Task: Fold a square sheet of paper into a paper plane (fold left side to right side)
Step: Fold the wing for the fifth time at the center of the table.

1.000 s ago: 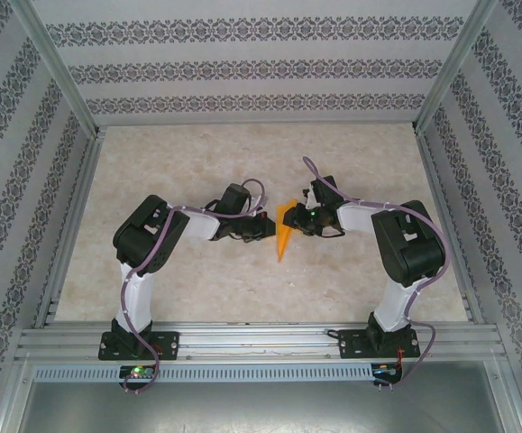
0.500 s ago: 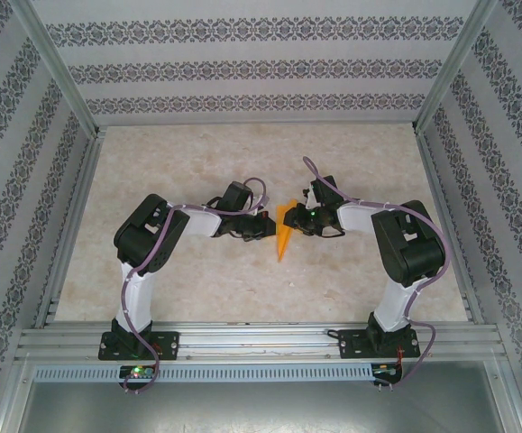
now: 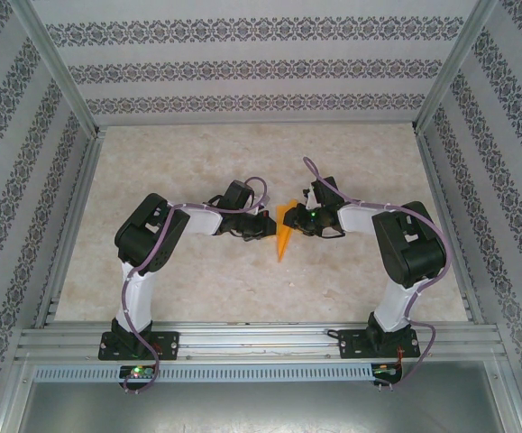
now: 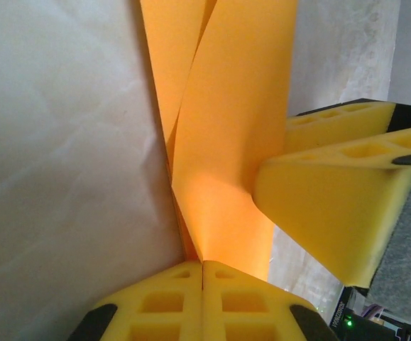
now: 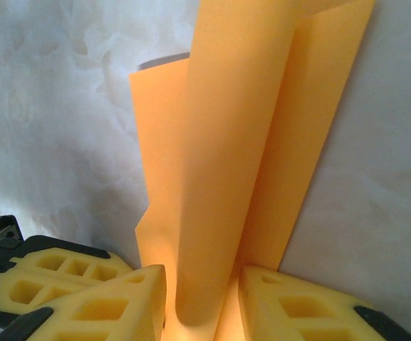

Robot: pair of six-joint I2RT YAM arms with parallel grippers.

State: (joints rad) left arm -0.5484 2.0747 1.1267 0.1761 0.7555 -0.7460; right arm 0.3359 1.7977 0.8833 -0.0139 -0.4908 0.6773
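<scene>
The paper plane, thin matte orange and folded into a slim dart, is lying mid-counter between both arms, one flap curling upward. The left end effector is pinching its creased edge. The right end effector is partly open around the raised flap.

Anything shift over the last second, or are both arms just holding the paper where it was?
Nothing visibly changed. The left gripper stays shut on the orange paper, the right gripper stays around a raised flap of it, and the paper sits in the same spot on the table.
</scene>
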